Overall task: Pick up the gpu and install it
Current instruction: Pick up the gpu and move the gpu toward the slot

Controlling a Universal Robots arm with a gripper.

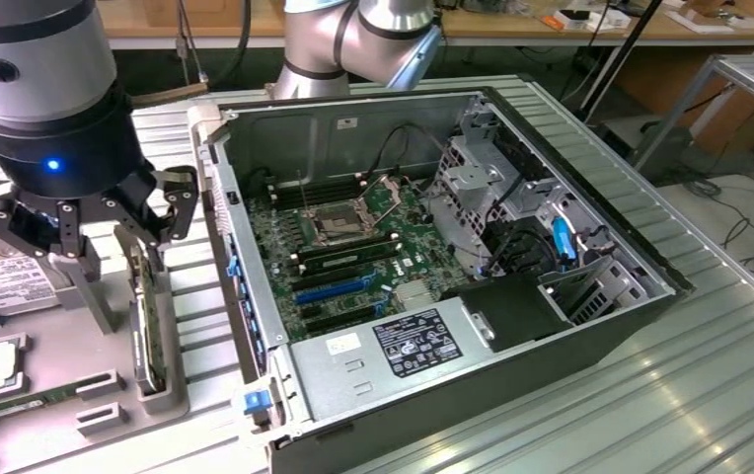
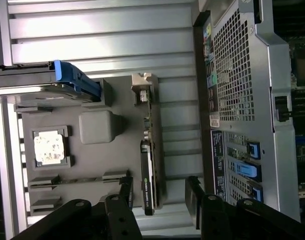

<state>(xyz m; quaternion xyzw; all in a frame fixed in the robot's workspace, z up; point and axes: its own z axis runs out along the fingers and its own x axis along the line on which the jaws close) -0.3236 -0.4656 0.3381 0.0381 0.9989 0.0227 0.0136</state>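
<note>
Green-boarded and thin, standing on edge in a slot of the grey holder tray [image 2: 92, 162]: the gpu [image 2: 148, 175], directly beneath the tool [image 2: 159, 197]. Tool released, jaws spread wide, grasping nothing. From the wrist, card lined up in the gap between the two fingers [image 2: 193, 202], nearer one than the other, clamped by neither. Hard to judge how far down past the card's top edge. Off to one side of the tool, on the same tray: a silver hard drive [image 1: 2, 286] with a white label, a square processor chip [image 2: 49, 147] flat in its recess, a plain grey block [image 2: 96, 126] between chip and card. Off to the other side, just past the tray's edge: the open computer case [image 2: 237, 75] lying on its side, perforated rear panel toward the tool, motherboard [image 1: 350, 232] exposed inside with blue slots [image 1: 331, 288] facing up. Deeper in the case, well apart from the tool, a boxed power supply [image 1: 416, 341] with a black label. Under everything, a ribbed metal tabletop [image 1: 693, 395]. Beyond the case, the arm's silver-grey joints [image 1: 350, 39].
</note>
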